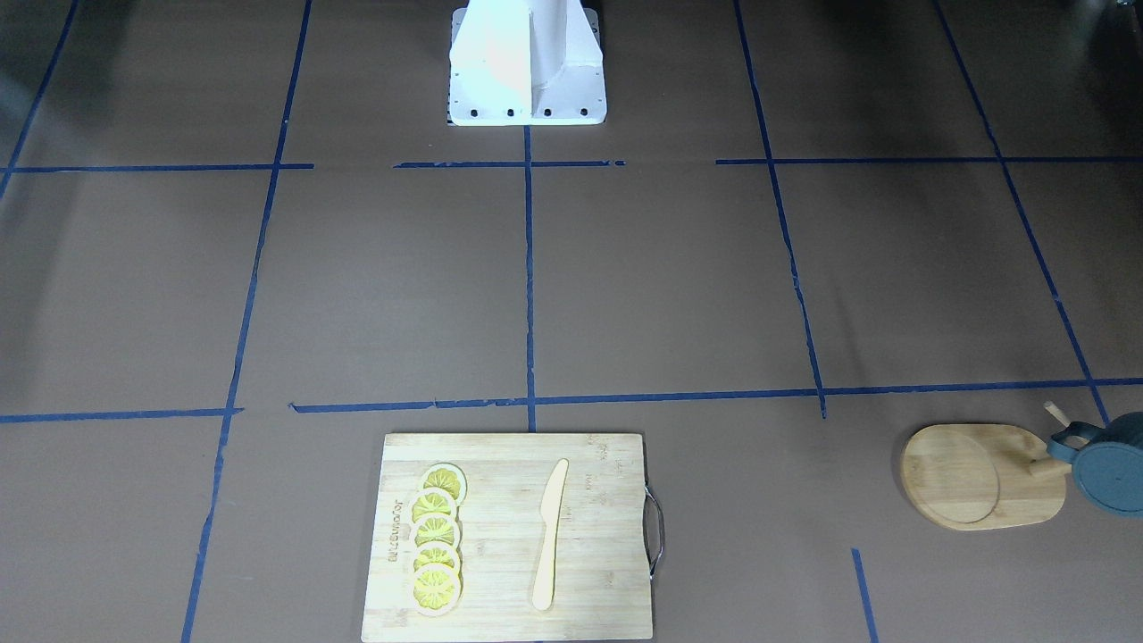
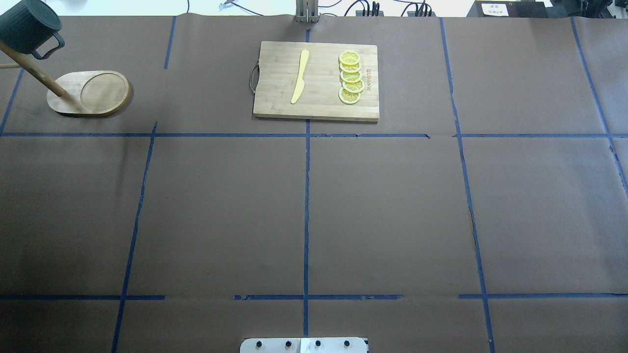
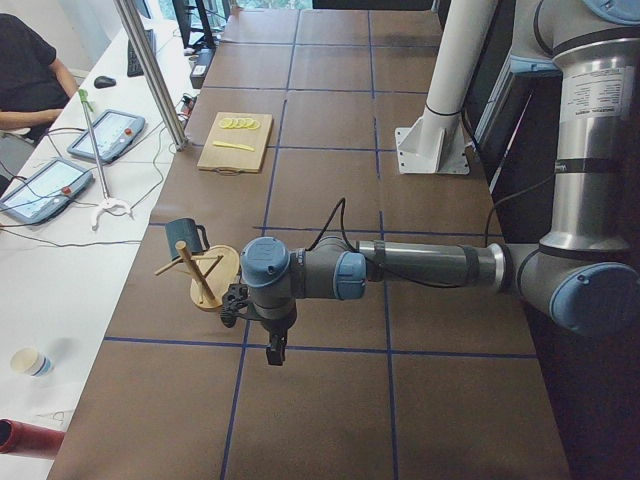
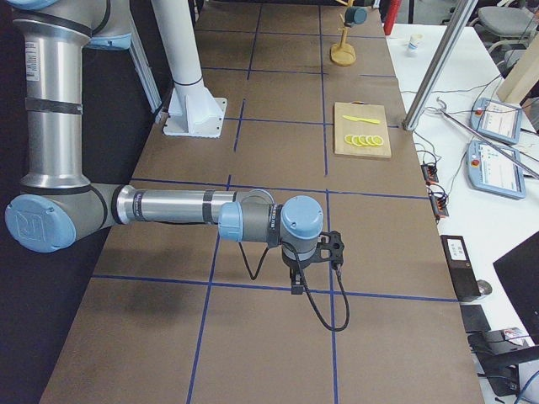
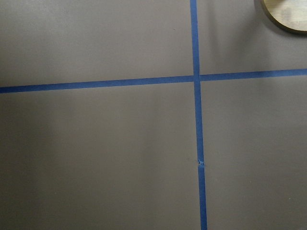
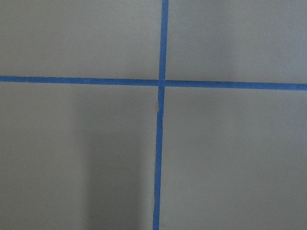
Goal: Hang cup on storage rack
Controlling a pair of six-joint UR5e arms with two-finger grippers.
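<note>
cup [image 2: 29, 27] looks already hooked on a rack [image 2: 105, 90] peg at 10 o'clock on the surface [image 2: 314, 206], so just keep both arms clear of it; can't tell if left end effector [image 3: 272, 352] or right end effector [image 4: 296, 286] is wide or narrow.

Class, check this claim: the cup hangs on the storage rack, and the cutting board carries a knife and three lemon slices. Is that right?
Not quite. The cutting board carries a knife and five lemon slices, not three; the overhead exterior view shows it. The cup does hang on the storage rack.
</note>
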